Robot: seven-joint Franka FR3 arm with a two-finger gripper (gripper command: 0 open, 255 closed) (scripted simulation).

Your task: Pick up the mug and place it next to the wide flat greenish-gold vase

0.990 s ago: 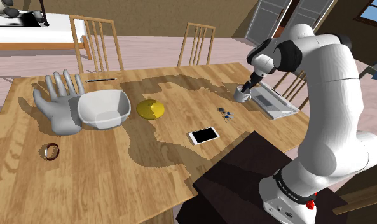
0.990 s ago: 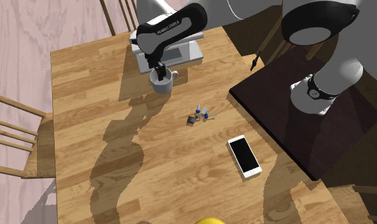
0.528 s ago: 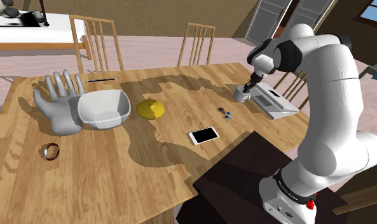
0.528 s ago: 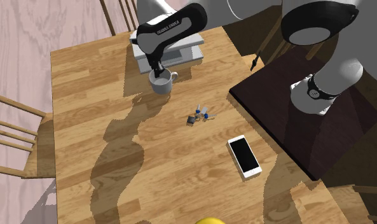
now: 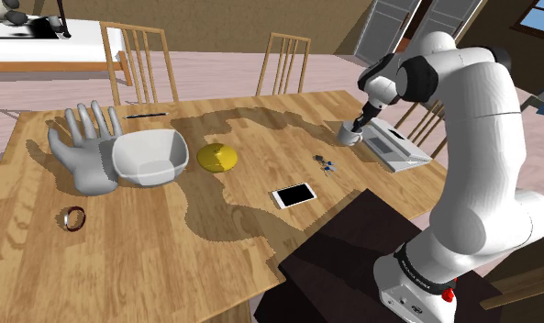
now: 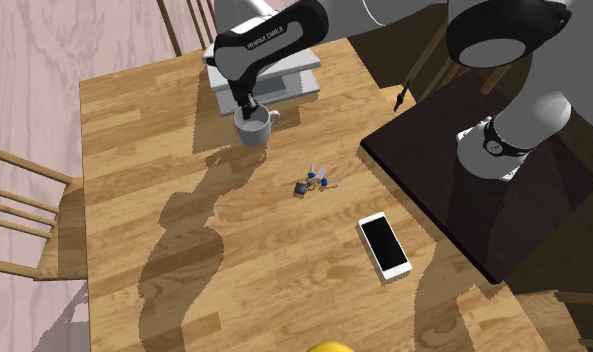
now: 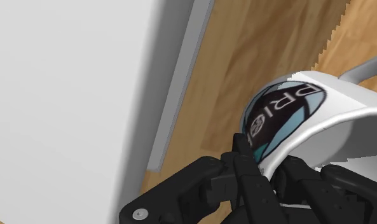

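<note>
Clamping the rim of the white mug [image 6: 252,128], the black gripper [image 6: 248,111] reaches down from overhead, its fingers [image 7: 243,147] pinched shut on the mug's wall. The mug is just beside the grey laptop [image 5: 398,150], near the wooden table's [image 5: 169,239] corner at the shoulder view's right. Cannot tell whether its base touches the wood. The flat yellow vase [image 5: 217,157] is well apart, mid-table, near a white bowl [image 5: 150,154]. Keys [image 6: 312,183] and a phone [image 6: 384,246] lie between mug and vase.

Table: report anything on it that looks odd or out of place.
Nothing is spilled or broken. The one oddity is a big grey hand beside the white bowl at the shoulder view's left, far larger than the things around it. The tool grips the mug by its rim.
</note>
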